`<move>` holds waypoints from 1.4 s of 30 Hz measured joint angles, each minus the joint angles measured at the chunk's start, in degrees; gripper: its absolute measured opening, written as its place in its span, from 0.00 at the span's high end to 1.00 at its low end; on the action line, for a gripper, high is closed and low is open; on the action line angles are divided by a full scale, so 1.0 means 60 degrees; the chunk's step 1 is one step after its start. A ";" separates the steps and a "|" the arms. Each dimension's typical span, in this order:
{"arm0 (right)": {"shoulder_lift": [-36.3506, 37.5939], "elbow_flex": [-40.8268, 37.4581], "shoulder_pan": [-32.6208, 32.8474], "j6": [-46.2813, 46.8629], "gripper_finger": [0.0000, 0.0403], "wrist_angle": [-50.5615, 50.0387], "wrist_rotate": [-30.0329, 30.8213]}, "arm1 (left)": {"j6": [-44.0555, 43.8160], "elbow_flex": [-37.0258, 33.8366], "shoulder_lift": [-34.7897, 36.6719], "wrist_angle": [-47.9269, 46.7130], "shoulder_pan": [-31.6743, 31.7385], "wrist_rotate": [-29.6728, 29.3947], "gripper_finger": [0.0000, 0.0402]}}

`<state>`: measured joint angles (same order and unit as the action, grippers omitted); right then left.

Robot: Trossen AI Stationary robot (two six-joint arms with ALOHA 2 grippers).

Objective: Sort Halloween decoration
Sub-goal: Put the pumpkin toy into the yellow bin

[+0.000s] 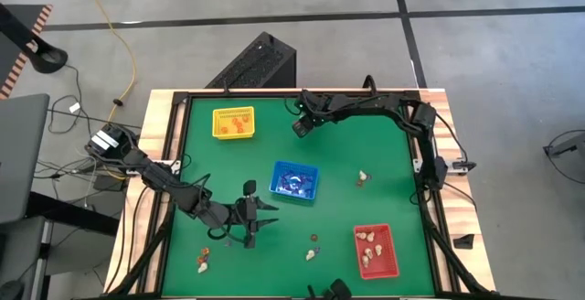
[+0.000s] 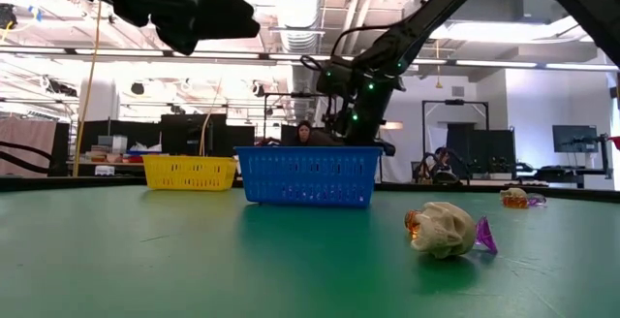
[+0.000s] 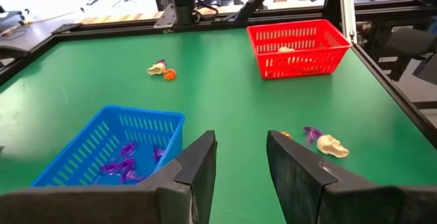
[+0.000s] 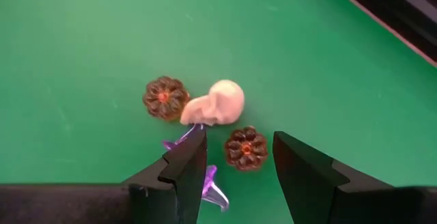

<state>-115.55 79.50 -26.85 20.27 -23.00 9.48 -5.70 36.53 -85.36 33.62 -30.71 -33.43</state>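
Right gripper (image 4: 237,141), fingers apart and empty, hangs over a tight cluster at mid-frame in its wrist view: cream skull (image 4: 217,104), upper brown pumpkin (image 4: 164,98), purple piece (image 4: 213,186). It should straddle only the lower brown pumpkin (image 4: 246,147) and close without nudging the neighbours. Left gripper (image 1: 260,222) waits open at lower left in the high view, near the blue tray (image 1: 294,166).

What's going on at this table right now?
Two robot arms are sorting tiny Halloween decoration pieces by colour into trays. The yellow tray has orange ones, the blue tray purple, the red tray cream. The right end effector hovers open over a cream skull and two brown trinkets, holding nothing. The left end effector is open and empty beside the blue tray. Several pieces lie loose on the green table.
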 joint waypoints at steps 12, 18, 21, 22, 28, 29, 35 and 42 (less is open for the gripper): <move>-0.0004 -0.0018 -0.0052 0.0015 0.50 -0.0300 0.0191 | -0.0094 0.0000 0.0000 0.0006 0.0035 0.0007 0.70; -0.0004 -0.0018 -0.0052 0.0040 0.51 -0.0319 0.0191 | -0.0138 0.0000 0.0000 0.0011 0.0035 0.0015 0.70; -0.0004 -0.0018 -0.0048 0.0037 0.52 -0.0314 0.0191 | -0.0138 0.0000 0.0000 0.0015 0.0035 0.0015 0.70; -0.0004 -0.0018 -0.0044 0.0040 0.53 -0.0304 0.0191 | -0.0138 0.0000 0.0000 0.0015 0.0035 0.0016 0.70; -0.0080 -0.0018 -0.0066 0.0036 0.53 -0.0263 0.0191 | -0.0158 0.0000 0.0000 0.0021 0.0035 0.0016 0.70; -0.0187 -0.0010 -0.0070 0.0040 0.53 -0.0140 0.0186 | -0.0159 0.0000 0.0000 0.0022 0.0035 0.0018 0.70; -0.0941 0.0078 0.0003 0.0037 0.53 0.0067 0.0411 | -0.0159 0.0000 0.0000 0.0033 0.0035 0.0038 0.70; -0.0932 0.0103 0.0245 0.0060 0.60 -0.0112 0.1187 | -0.0136 0.0000 0.0000 0.0018 0.0035 0.0280 0.70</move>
<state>-121.14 80.12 -25.38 20.63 -23.67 16.61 -6.52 36.53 -85.36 33.73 -30.50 -31.75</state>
